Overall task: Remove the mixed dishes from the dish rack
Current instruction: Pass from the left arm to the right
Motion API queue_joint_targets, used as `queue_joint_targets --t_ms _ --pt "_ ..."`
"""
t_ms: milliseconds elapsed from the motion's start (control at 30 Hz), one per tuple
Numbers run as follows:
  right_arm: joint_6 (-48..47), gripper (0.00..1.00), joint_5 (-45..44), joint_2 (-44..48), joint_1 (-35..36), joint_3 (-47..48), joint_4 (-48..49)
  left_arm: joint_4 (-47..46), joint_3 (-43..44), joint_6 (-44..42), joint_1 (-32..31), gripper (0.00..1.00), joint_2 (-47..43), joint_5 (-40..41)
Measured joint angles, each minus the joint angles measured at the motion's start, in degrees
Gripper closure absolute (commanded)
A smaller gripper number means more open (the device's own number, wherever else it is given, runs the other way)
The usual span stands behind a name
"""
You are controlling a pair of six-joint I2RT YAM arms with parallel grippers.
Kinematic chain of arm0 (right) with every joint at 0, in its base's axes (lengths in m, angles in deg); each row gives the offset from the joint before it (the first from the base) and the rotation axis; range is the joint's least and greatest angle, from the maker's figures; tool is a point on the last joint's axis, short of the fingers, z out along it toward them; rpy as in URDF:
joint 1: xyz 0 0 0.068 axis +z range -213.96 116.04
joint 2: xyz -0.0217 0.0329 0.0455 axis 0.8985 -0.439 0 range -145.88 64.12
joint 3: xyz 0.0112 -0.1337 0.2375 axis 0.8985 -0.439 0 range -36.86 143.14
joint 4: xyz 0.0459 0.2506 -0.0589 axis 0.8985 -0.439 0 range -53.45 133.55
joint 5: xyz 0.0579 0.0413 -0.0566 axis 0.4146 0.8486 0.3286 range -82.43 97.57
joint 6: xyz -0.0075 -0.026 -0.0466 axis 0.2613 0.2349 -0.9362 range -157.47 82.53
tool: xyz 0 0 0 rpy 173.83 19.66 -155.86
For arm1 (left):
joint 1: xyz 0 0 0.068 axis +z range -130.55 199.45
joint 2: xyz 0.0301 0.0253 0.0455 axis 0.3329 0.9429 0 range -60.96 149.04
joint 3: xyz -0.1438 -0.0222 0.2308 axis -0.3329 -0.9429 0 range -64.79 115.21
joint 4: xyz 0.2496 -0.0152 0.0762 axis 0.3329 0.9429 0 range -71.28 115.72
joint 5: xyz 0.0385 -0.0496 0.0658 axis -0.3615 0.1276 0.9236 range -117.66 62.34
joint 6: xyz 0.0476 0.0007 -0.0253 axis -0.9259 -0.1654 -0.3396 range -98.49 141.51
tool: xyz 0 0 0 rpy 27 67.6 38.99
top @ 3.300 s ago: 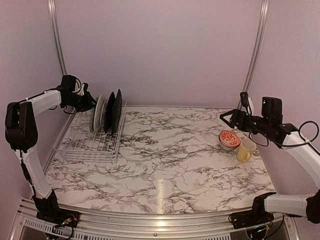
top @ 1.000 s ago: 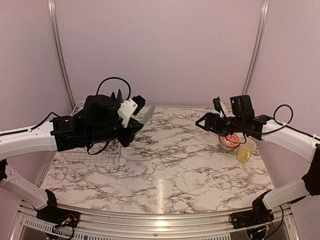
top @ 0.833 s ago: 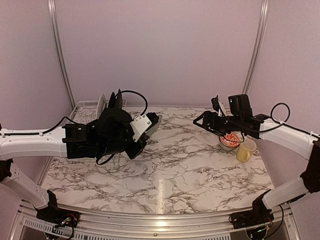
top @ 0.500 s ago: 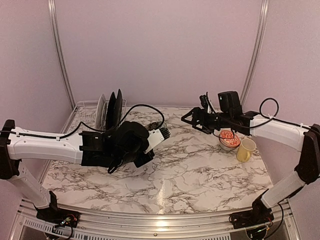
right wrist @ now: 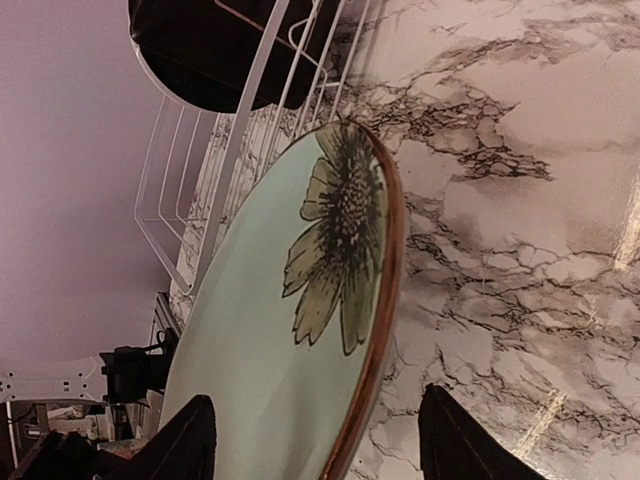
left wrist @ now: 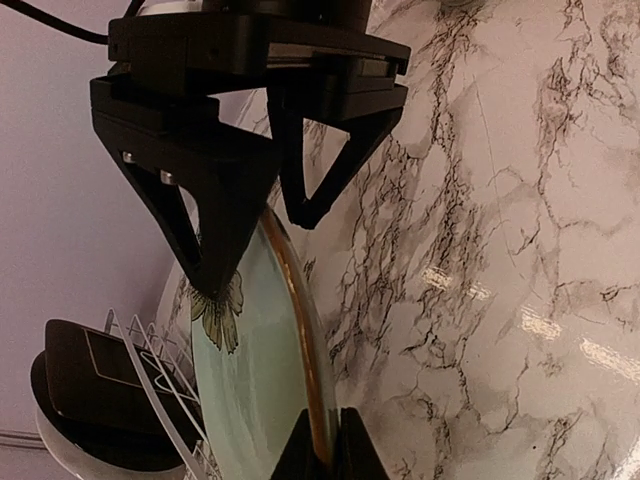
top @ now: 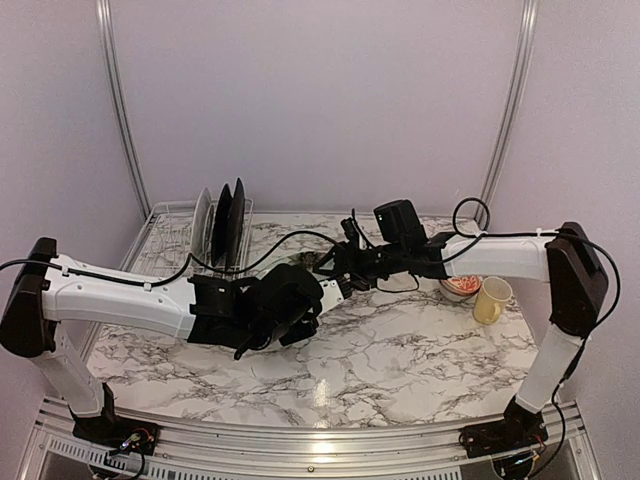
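My left gripper (left wrist: 320,442) is shut on the brown rim of a pale green dish (left wrist: 250,370) with a painted flower. It holds the dish on edge above the marble table, in the middle of the top view (top: 303,262). My right gripper (right wrist: 320,450) is open. Its two fingers stand either side of the dish's (right wrist: 280,340) opposite rim, with gaps on both sides. The dish rack (top: 175,255) stands at the back left with black plates (top: 232,218) and a pale plate (top: 201,224) upright in it.
A red-and-white patterned bowl (top: 460,283) and a yellow mug (top: 491,298) sit on the table at the right. The rack's white wires (right wrist: 245,120) and a black plate (right wrist: 215,50) lie just behind the held dish. Both arms meet over the table's centre.
My left arm has carried the green dish from the rack towards the table's centre. My right arm has swung left from the bowl and mug, and its open fingers now straddle the dish's rim.
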State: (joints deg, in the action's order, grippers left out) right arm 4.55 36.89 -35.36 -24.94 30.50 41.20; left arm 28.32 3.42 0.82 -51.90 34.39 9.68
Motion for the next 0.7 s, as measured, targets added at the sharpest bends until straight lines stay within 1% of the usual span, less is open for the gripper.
queue_joint_targets --t_ms 267,500,600,633,700 --pt "4.0 0.65 1.2 -2.9 0.7 0.2 3.3 0.9 1.3 -1.8 -0.9 1.0 3.6 4.2" --pt "8.0 0.83 0.9 -3.8 0.6 -0.3 4.9 1.7 4.1 -3.2 -1.5 1.0 8.0 9.5" --pt "11.0 0.99 1.0 -4.4 0.6 -0.3 4.6 2.3 4.2 -4.1 -1.9 1.0 8.9 11.0" --pt "12.6 1.0 1.3 -4.7 0.6 0.0 4.5 2.4 4.3 -4.1 -2.0 1.0 8.9 11.3" --pt "12.1 1.0 1.4 -5.3 0.6 0.6 3.5 3.0 5.2 -3.7 -2.4 1.0 10.2 12.7"
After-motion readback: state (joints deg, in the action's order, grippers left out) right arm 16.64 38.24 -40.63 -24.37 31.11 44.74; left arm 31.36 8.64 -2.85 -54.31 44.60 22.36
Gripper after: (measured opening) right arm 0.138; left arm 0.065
